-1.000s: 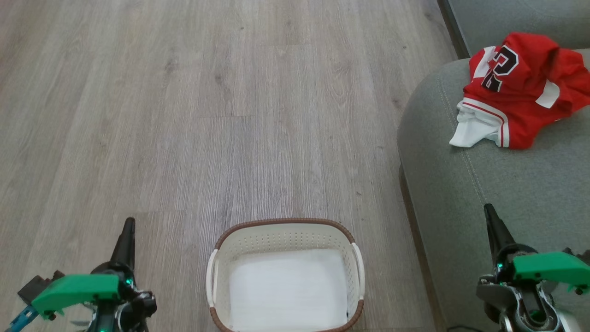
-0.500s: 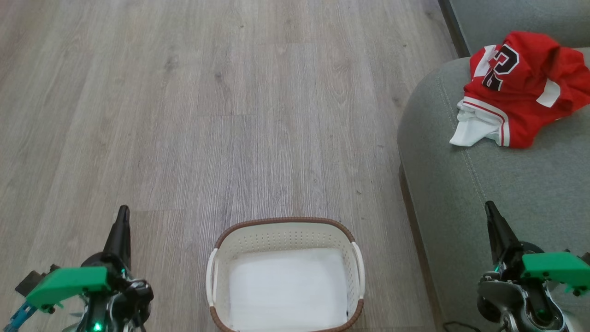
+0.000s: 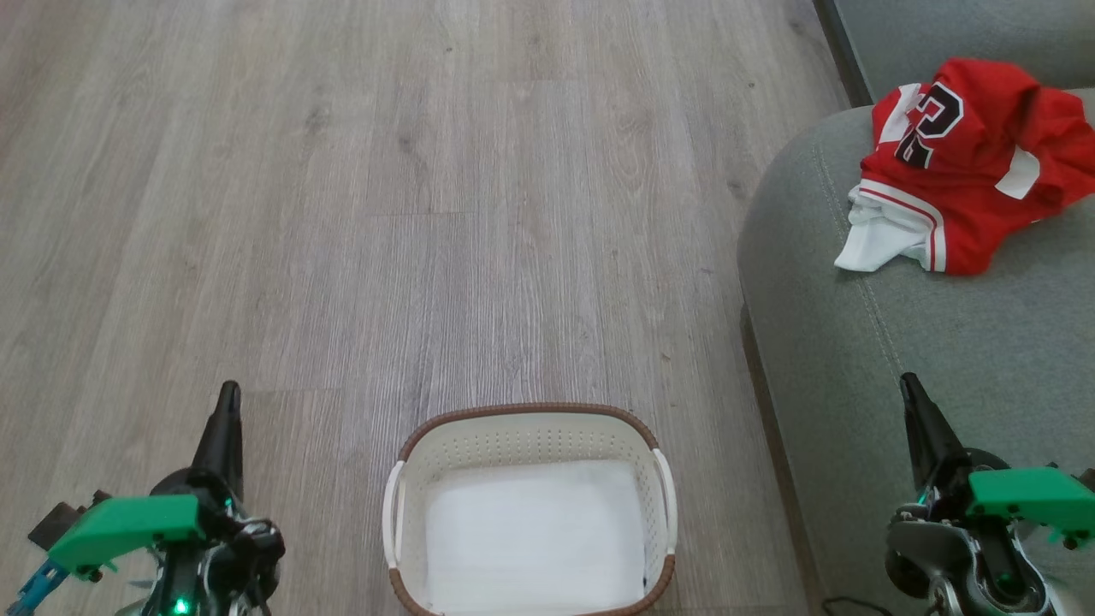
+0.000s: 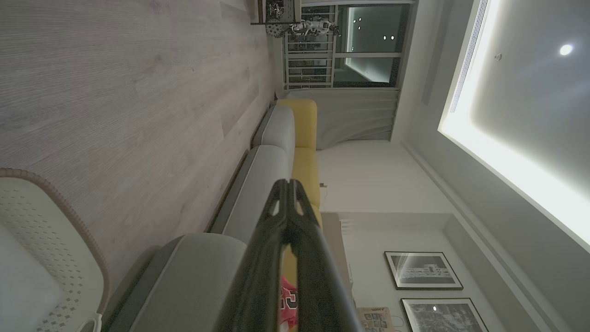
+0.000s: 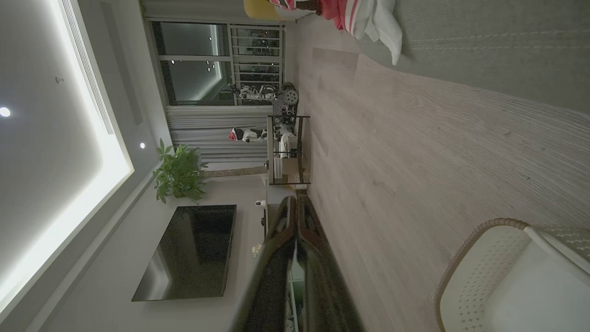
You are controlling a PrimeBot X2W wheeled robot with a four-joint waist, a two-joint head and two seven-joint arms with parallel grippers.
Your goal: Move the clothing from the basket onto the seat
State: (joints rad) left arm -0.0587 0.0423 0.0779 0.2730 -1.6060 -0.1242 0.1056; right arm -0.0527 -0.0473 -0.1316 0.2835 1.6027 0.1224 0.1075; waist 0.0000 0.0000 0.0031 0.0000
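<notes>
Both arms have settled: left gripper (image 3: 227,402) and right gripper (image 3: 910,393) flank the bare-looking basket (image 3: 530,417), jaws together, holding nothing. The clothing (image 3: 958,171) lies on the seat (image 3: 941,359), right of the basket; the task looks not yet done

Head view: bright, even and sharp. A soft shadow lay under the clothing (image 3: 949,171) at 2 o'clock. Both wrist views were dimmer and grainy. A ceiling light strip (image 4: 488,143) glared at 3 o'clock in the left wrist view and at 9 o'clock in the right. Straight lines bowed toward the edges.
</notes>
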